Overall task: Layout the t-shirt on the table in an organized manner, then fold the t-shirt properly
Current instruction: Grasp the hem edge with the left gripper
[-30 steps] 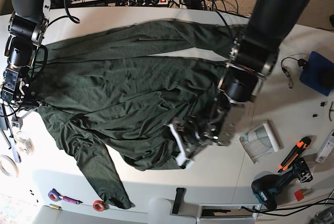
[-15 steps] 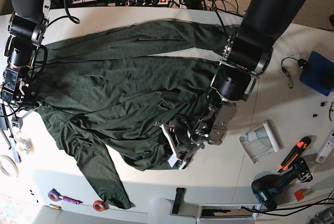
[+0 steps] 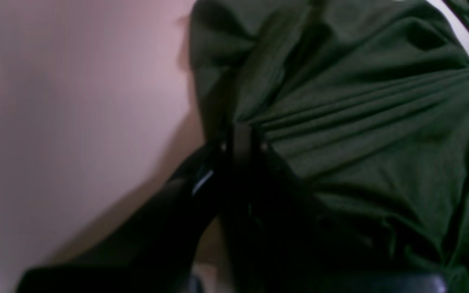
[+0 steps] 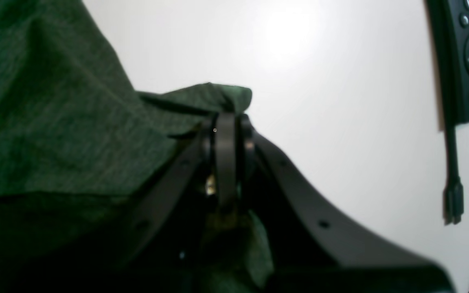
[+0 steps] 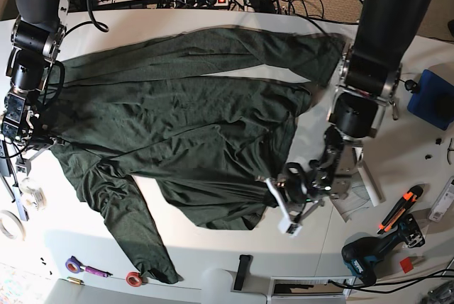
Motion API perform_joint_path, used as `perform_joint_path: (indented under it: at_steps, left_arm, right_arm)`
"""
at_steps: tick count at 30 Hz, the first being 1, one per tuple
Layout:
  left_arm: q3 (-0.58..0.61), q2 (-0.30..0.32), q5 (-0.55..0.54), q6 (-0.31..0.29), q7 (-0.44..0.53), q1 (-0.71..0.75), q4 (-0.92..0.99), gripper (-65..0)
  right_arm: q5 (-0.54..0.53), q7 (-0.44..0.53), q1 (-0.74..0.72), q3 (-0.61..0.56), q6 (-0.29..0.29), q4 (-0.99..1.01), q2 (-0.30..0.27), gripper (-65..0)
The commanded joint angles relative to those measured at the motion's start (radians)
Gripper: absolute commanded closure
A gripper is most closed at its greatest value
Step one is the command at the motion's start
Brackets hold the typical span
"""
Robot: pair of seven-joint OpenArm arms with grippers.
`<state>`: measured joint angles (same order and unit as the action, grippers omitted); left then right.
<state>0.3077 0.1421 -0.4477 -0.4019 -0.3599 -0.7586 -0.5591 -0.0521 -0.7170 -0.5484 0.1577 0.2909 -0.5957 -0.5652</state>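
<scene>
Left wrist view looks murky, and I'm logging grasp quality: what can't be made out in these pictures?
- Left wrist view: blur and shadow hide how much t-shirt the left gripper pinches.
- Base view: right gripper too small and dark to read.
- Right wrist view: black remote cut off by the top edge.

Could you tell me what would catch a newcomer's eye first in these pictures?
The dark green t-shirt sprawls rumpled across most of the white table in the base view. Each gripper pinches its fabric: the left gripper at an edge on that view's right, the right gripper at its left edge.
</scene>
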Motion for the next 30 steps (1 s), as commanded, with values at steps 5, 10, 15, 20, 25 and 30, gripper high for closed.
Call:
perform_joint_path:
  at_steps: [5,10,15,20,25,30]
  left_arm:
    - [-0.003,0.055,-0.029,-0.086,0.026,-0.013,-0.018,-8.5]
    - [-0.042,0.06,-0.065,-0.088,0.031,0.016,-0.034,-26.7]
    - [-0.168,0.043,-0.083,-0.089,0.048,0.038,-0.123,-26.6]
    - [-0.179,0.0,-0.022,0.034,0.09,0.005,-0.129,-26.5]
    - [-0.105,-0.036,0.028,0.042,0.096,-0.009,-0.128,-26.4]
    - [0.115,-0.042,0.025,-0.043,0.03,0.0,-0.128,-20.1]
  right_arm:
    - [0.019,-0.06,0.005,0.0,0.005,0.01,-0.009,0.0]
    - [0.019,-0.061,0.005,0.0,0.005,0.01,-0.008,0.0]
    - [0.018,-0.062,0.005,0.0,0.004,0.01,-0.008,0.0]
    - [0.015,-0.066,0.005,0.0,0.005,0.01,-0.008,0.0]
    - [0.015,-0.073,0.005,0.0,0.005,0.01,-0.008,0.0]
    - [0.016,-0.076,0.006,0.0,0.005,0.01,-0.008,0.0]
